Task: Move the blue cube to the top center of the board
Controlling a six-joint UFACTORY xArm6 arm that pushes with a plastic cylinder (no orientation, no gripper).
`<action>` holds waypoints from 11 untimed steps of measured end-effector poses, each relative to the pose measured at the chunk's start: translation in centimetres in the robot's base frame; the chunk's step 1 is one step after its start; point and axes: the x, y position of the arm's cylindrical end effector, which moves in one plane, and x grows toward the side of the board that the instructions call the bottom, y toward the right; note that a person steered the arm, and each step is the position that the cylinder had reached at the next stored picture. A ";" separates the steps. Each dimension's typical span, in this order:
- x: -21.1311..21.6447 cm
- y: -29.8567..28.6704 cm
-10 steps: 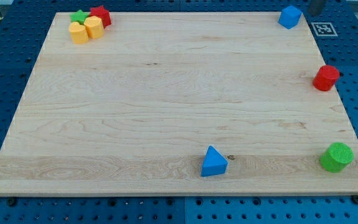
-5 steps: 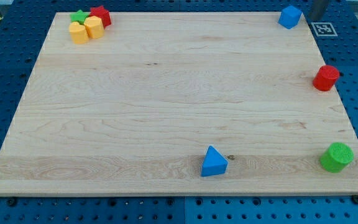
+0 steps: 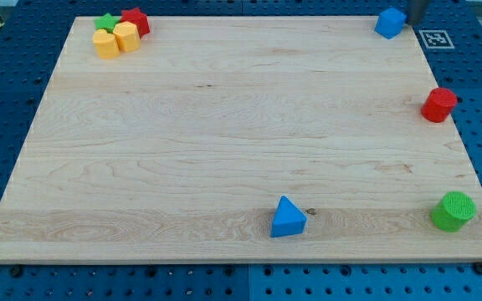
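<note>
The blue cube sits at the top right corner of the wooden board. My rod comes in from the view's top edge, and my tip stands just to the right of the blue cube, close to it or touching it; I cannot tell which.
A red block, a green star and two yellow blocks cluster at the top left corner. A red cylinder stands at the right edge, a green cylinder at the bottom right, a blue triangular block at the bottom centre.
My tip has moved left toward the blue cube. The blocks have not visibly moved.
</note>
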 end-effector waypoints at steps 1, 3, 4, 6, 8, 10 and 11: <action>-0.1 -0.4; 0.8 -1.7; 0.8 -3.0; 1.4 -3.5; 2.4 -3.5; 3.1 -3.5; 3.2 -3.5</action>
